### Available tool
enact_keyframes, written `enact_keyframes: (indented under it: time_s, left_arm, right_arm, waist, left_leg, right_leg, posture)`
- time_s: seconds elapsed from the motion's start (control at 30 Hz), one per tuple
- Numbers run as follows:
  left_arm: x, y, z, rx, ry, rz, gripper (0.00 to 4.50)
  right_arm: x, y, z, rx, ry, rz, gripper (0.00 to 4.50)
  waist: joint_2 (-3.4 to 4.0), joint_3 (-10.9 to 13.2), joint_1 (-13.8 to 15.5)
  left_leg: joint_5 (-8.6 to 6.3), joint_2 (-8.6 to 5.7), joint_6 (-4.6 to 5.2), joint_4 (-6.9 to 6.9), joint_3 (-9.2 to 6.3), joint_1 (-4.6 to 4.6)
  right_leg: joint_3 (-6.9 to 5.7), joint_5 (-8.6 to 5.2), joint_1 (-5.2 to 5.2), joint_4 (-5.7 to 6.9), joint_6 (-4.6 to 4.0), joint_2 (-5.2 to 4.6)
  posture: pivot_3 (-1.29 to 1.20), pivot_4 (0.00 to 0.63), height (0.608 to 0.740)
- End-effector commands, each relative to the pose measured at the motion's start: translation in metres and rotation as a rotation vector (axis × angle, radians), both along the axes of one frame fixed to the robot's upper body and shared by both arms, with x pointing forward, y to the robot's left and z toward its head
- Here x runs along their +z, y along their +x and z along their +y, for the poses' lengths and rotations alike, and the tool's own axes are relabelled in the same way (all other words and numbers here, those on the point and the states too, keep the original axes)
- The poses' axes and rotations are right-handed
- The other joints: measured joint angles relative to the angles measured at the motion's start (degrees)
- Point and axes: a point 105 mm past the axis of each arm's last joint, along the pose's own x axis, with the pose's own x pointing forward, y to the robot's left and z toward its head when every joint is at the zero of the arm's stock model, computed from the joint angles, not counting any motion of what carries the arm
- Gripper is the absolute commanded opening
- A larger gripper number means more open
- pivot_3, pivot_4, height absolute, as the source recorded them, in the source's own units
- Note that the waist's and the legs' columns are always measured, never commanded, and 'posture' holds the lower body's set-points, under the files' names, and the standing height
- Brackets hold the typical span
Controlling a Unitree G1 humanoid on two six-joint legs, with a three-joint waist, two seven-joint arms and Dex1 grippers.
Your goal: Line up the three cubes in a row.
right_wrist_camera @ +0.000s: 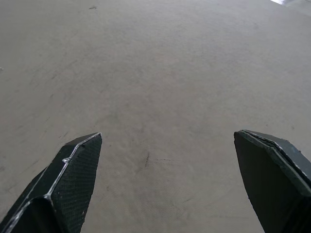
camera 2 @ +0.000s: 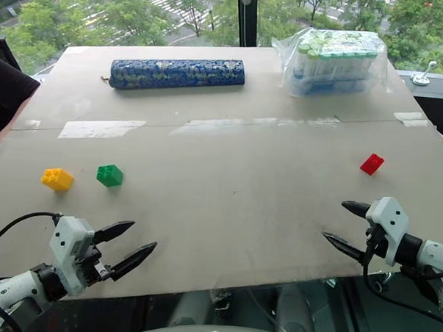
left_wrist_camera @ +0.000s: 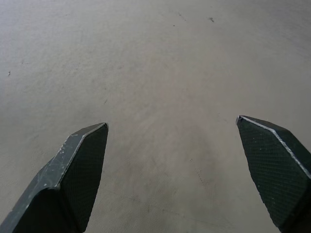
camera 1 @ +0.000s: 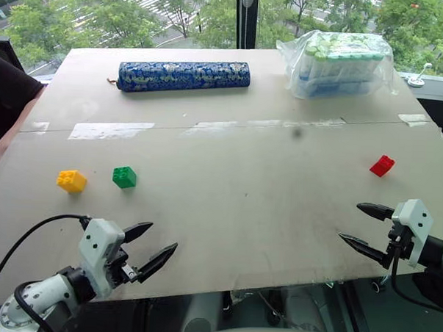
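left eye view | beige table [camera 1: 227,203] | taped seam [camera 1: 109,130] | windows, trees behind

No readable text, labels, numbers or signs anywhere.

Left pincer [camera 2: 143,236]: fingers spread, empty, over tabletop [camera 2: 227,203] near edge.
Yellow cube [camera 2: 57,179], green cube [camera 2: 109,175]: close together, just beyond left pincer.
Right pincer [camera 2: 335,224]: spread, empty.
Red cube [camera 2: 371,164]: just beyond right pincer.
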Motion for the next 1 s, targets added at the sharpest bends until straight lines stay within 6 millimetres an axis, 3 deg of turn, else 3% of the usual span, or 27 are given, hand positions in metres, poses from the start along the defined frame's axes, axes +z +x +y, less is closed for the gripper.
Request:
enact_keyframes:
  time_s: [0.03, 0.13, 0.3, 0.43, 0.57, 0.73, 0.97, 1.0]
  left_arm:
    - [0.014, 0.012, -0.006, 0.007, -0.034, -0.07, 4.31]
    - [0.036, 0.034, -0.031, -0.012, -0.15, -0.13, 4.31]
    - [0.057, 0.037, -0.062, -0.213, -0.137, -0.161, 4.31]
    - [0.07, 0.041, -0.079, -0.358, -0.044, -0.184, 4.31]
    - [0.085, 0.046, -0.091, -0.43, -0.031, -0.211, 4.31]
    - [0.089, 0.047, -0.099, -0.496, -0.001, -0.226, 4.31]
    - [0.091, 0.043, -0.103, -0.529, -0.026, -0.227, 4.31]
    - [0.091, 0.043, -0.103, -0.529, -0.023, -0.229, 4.43]
  right_arm:
    - [0.014, 0.011, -0.001, -0.096, 0.028, -0.099, 4.46]
    - [0.028, 0.04, -0.012, -0.376, 0.016, -0.196, 4.46]
    - [0.042, 0.07, -0.034, -0.664, -0.025, -0.182, 4.46]
    - [0.056, 0.088, -0.067, -1.02, -0.059, -0.185, 4.46]
    - [0.06, 0.1, -0.065, -1.148, 0.03, -0.117, 4.46]
    - [0.049, 0.114, -0.064, -1.343, 0.163, 0.023, 4.46]
    - [0.042, 0.131, -0.059, -1.372, 0.204, 0.058, 4.46]
    - [0.039, 0.134, -0.06, -1.384, 0.21, 0.069, 4.24]
  waist:
    - [-0.02, 0.0, 0.1]
    - [0.0, 0.0, 0.5]
    - [-0.01, -0.1, 0.1]
    - [0.06, 0.0, 0.2]
    - [0.06, 0.0, 0.2]
    - [0.09, 0.0, -0.1]
    - [0.11, 0.0, 0.0]
    - [0.11, 0.0, 0.0]
  left_leg:
    - [0.0, 0.0, -0.01, 0.0, 0.0, 0.0]
    - [-0.03, 0.0, -0.06, -0.02, -0.14, 0.01]
    - [-0.02, 0.01, -0.06, 0.14, -0.02, 0.02]
    - [-0.02, -0.01, -0.06, 0.31, 0.11, 0.09]
    - [-0.01, -0.02, -0.07, 0.45, 0.05, 0.09]
    - [0.13, -0.02, -0.26, 0.54, 0.14, 0.07]
    - [0.28, -0.02, -0.05, 0.54, 0.13, 0.05]
    - [0.28, -0.02, -0.04, 0.55, 0.14, 0.06]
  right_leg:
    - [-0.01, 0.0, 0.0, 0.0, 0.0, 0.0]
    - [-0.22, 0.02, 0.02, 0.09, -0.03, 0.01]
    - [-0.27, 0.09, 0.05, 0.18, -0.1, 0.02]
    - [-0.38, 0.09, -0.02, 0.53, -0.11, 0.07]
    - [-0.46, 0.09, -0.04, 0.82, -0.12, 0.25]
    - [-0.3, 0.1, -0.03, 0.97, -0.11, 0.44]
    - [-0.23, 0.09, -0.02, 0.99, -0.12, 0.51]
    - [-0.2, 0.09, -0.02, 0.99, -0.11, 0.53]
  posture:
    - [0.0, 0.15, 0.74]
    - [0.0, 0.15, 0.74]
    - [0.0, 0.15, 0.74]
    - [0.0, 0.15, 0.74]
    - [0.0, 0.15, 0.74]
    - [0.0, 0.15, 0.74]
    - [0.0, 0.15, 0.74]
    - [0.0, 0.15, 0.74]
